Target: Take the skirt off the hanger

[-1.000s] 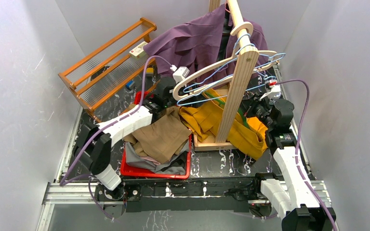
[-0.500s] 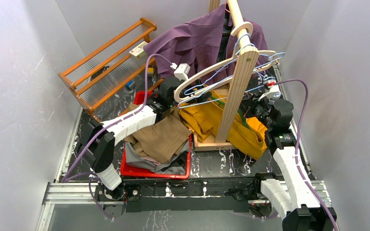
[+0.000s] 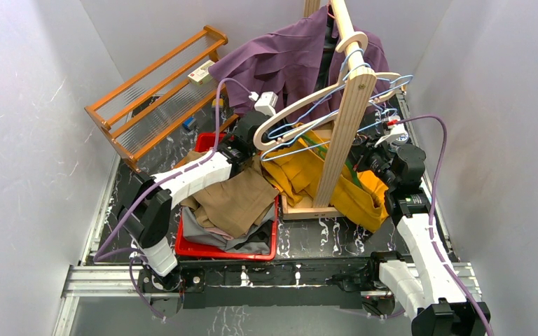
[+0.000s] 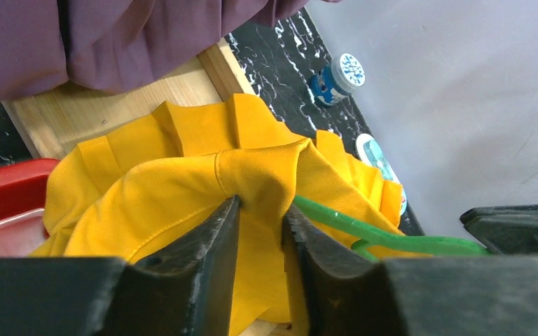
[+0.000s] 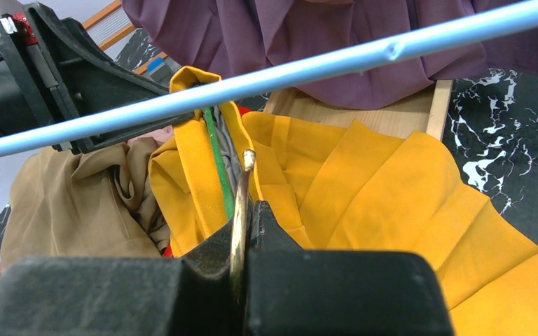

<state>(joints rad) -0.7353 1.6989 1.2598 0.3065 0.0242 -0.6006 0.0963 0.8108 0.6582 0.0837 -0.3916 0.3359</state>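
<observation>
Now the left gripper (image 4: 260,210) pinches a fold of one yellow skirt (image 4: 175,185), while the right gripper (image 5: 246,215) clamps the metal hook (image 5: 242,182) of one green hanger (image 5: 218,164).

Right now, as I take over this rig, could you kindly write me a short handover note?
Left gripper: shut on a fold of the pleated yellow fabric skirt.
Right gripper: shut on the metal hook of the thin green hanger.
Skirt: heaped over the wooden stand base, hanger bar still inside its folds.
Done: both grasps made.
Left: pull skirt and hanger apart.
</observation>
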